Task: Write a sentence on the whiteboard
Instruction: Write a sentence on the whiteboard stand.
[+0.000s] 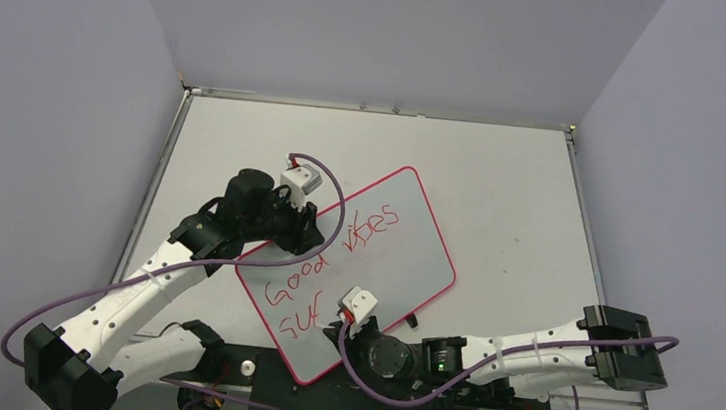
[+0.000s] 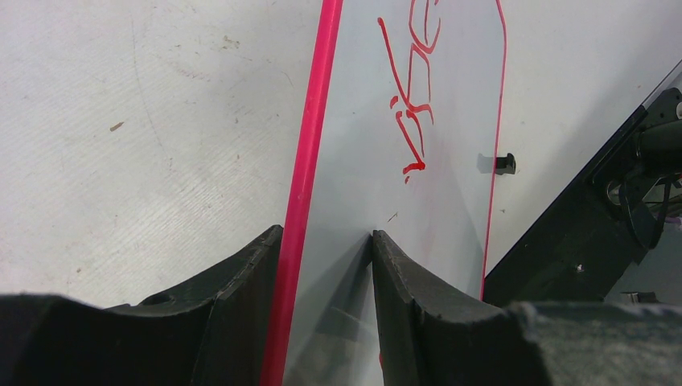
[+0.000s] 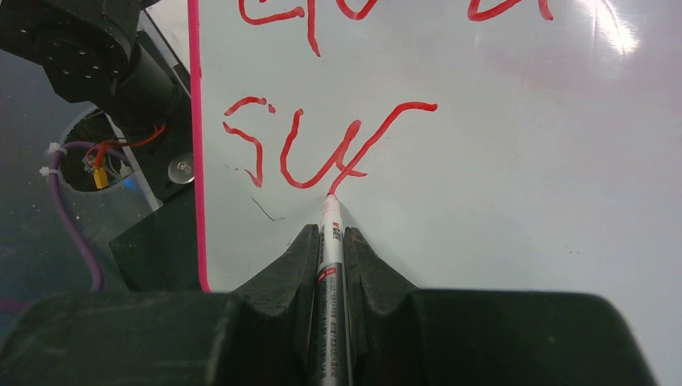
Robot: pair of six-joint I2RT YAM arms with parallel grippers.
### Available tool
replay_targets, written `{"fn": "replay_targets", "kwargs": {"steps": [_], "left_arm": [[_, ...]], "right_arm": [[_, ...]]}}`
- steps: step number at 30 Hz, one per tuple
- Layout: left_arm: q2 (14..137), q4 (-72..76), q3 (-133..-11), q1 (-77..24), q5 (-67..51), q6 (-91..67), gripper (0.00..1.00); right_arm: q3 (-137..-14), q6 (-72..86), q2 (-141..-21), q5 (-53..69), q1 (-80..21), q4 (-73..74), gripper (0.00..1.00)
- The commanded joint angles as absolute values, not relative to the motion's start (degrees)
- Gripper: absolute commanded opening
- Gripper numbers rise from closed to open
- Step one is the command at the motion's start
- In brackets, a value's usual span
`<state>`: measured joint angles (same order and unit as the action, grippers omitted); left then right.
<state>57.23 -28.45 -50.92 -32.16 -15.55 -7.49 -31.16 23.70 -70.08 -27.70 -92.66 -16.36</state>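
Currently, right jaws clenched on marker (image 3: 330,257), tip touching the sentence (image 3: 347,165), left jaws parted astride the whiteboard (image 2: 362,161) edge.

The whiteboard (image 1: 414,255) is held tilted above the bench (image 1: 500,198), turned askew, with its long axis running from 7 o'clock to 1 o'clock in the top view. It is glossy white, with rounded corners and a thin pink-red frame. A small black clip (image 1: 411,320) sits on its 4 o'clock long edge. The sentence (image 1: 322,273) is red handwriting in two lines along that axis. The first reads "Good vibes"; the second, toward 5 o'clock, is a scrawled "SU" and one more letter.
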Motion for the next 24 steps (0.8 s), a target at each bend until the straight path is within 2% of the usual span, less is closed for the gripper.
{"fn": "replay_targets", "kwargs": {"steps": [1,24], "left_arm": [[57.3,-26.59,-52.11,-32.17,-11.52,-5.32,0.0],[57.48,-26.57,-52.08,-32.25,-11.6,-5.27,0.0]], "right_arm": [[-30.49,24.91,-70.85,-30.27,-93.21,-14.25,0.0],[-35.78,19.75,-70.26,-33.57,-89.59,-12.17,0.0]]}}
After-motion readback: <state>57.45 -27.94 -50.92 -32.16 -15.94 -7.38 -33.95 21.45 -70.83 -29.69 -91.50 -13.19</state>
